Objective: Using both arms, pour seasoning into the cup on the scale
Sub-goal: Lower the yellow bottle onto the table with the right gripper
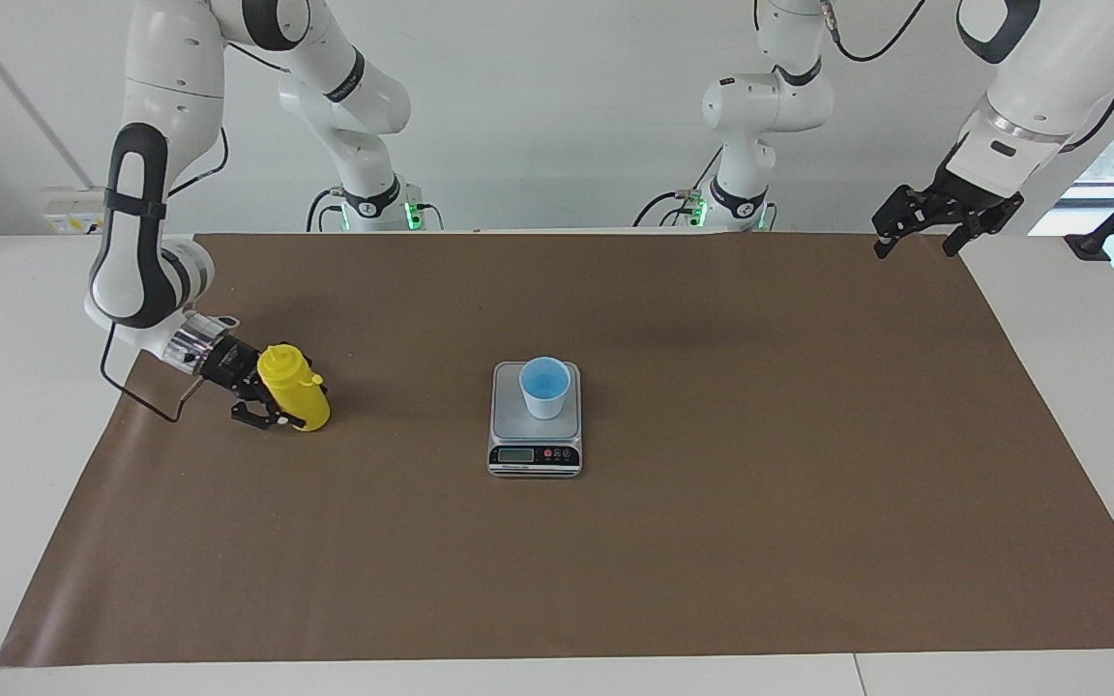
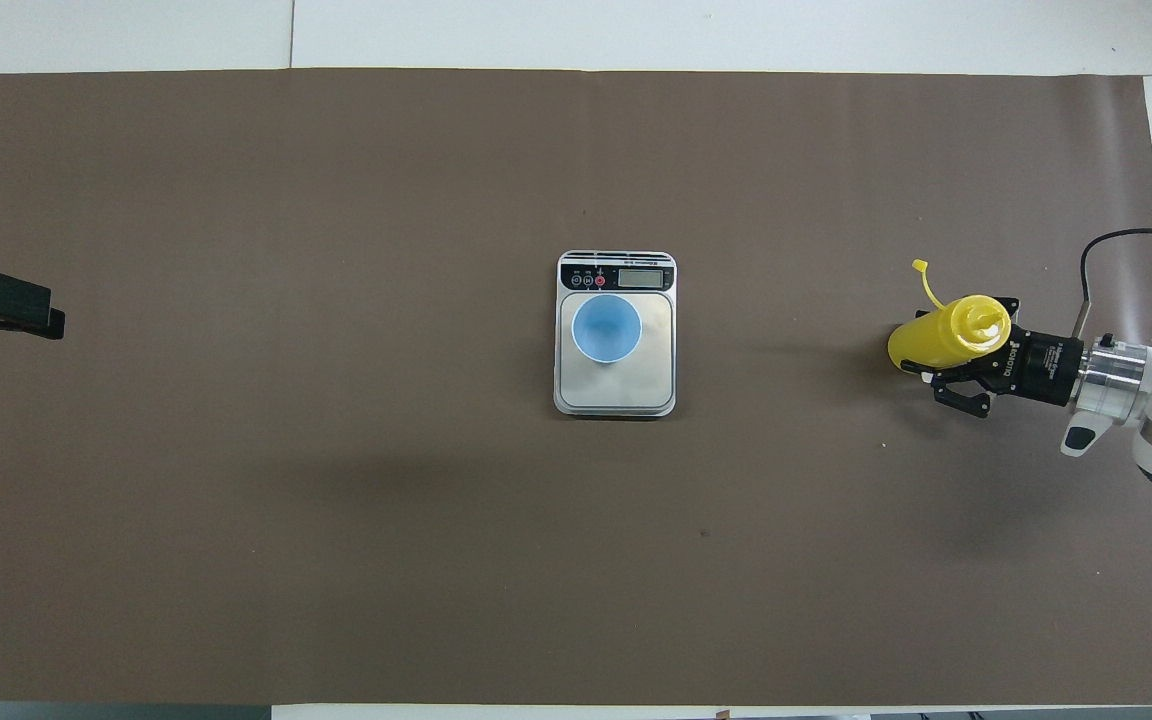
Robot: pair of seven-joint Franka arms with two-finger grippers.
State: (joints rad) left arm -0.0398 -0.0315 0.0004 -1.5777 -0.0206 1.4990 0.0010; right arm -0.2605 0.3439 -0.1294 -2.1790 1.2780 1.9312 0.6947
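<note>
At the right arm's end of the brown mat [image 1: 712, 541]: right gripper [image 1: 278, 398], closed sideways around a yellow squeeze bottle [image 1: 296, 390] of seasoning, which stands tilted with its base low over the mat, or perhaps on it.

Item: bottle. Cone nozzle uppermost; thin tethered cap [image 2: 925, 277] hangs off it, swung out away from the gripper body.

Item: light blue cup [image 1: 544, 387]. Upright on the steel plate of a digital kitchen scale [image 1: 536, 454], well apart from the right gripper, toward the left arm's end from it. Cup mouth open.

Item: left gripper [image 1: 917, 230]. Fingers spread wide, nothing in them, raised over the middle of the mat edge at its own end, well apart from cup and scale. This arm waits.

Pose, right arm: forearm drops steeply to a bent wrist; the gripper lies nearly level, reaching along the table toward the scale.

Step in hand, by judgement: setting the bottle down on the mat. To do well:
- bring the base flat onto the mat before letting go;
- hold the nozzle up until the bottle stands;
- keep the loose cap out from under the base;
- avoid nudging the light cup or pressing on the scale plate;
- open gently, so the bottle stays standing.
</note>
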